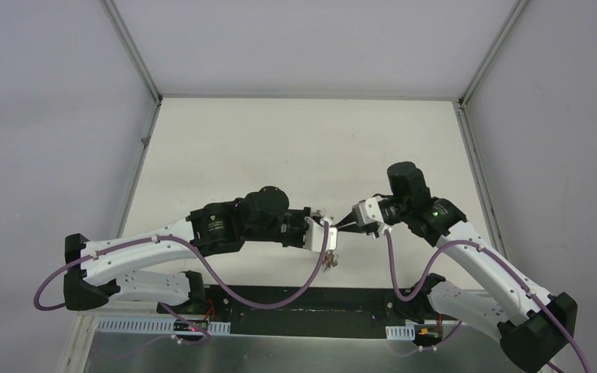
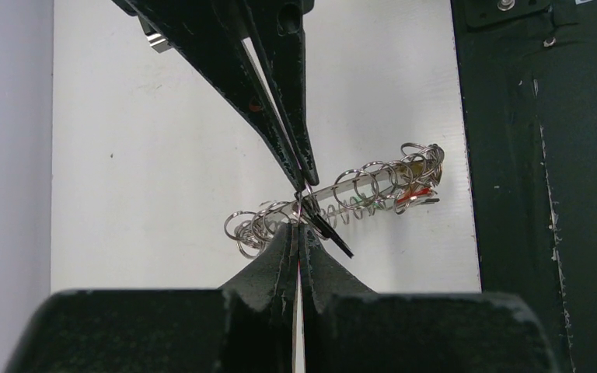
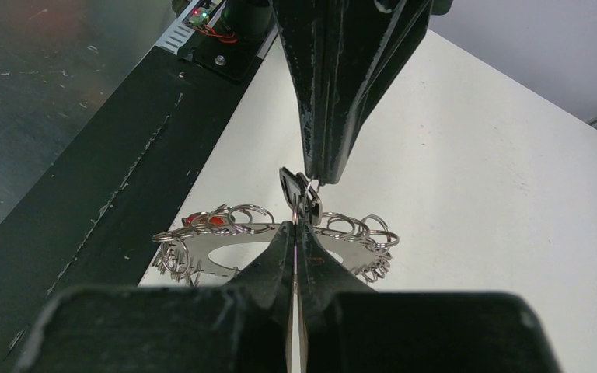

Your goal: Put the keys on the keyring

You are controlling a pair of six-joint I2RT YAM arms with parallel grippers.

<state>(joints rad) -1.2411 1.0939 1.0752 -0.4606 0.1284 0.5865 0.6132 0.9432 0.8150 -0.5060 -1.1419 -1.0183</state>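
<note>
Silver loops fill both wrist views, and I have the keyring (image 3: 260, 231) right at the point where the two arms meet. It sits up at fingertip level over the white table (image 1: 280, 148), close to the black strip (image 3: 85, 194) along the near edge. From overhead it hangs as a small glinting cluster just under the spot where the arms come together. From the right wrist I see its flat grey band and the wide hole at a steep slant, flattened to a narrow oval. From the left wrist it is edge-on, a slanted bar bristling with loops.

Left gripper (image 2: 299, 227): jaws pressed together, no gap I can make out, tips right against the loops on the ring's rim. Right gripper (image 3: 295, 227): same story, jaws closed tight, tips at the rim from the opposite side. The two pairs of fingertips are nose to nose, almost touching.

Between them stands a small dark key (image 3: 298, 194), tilted, its edge catching the light, touching or all but touching both sets of tips. I cannot tell which pair carries the ring and which pinches the key, because everything overlaps at that one point.

A red tag (image 3: 208, 220) shows among the loops on the left side of the ring in the right wrist view, well apart from the fingertips.
</note>
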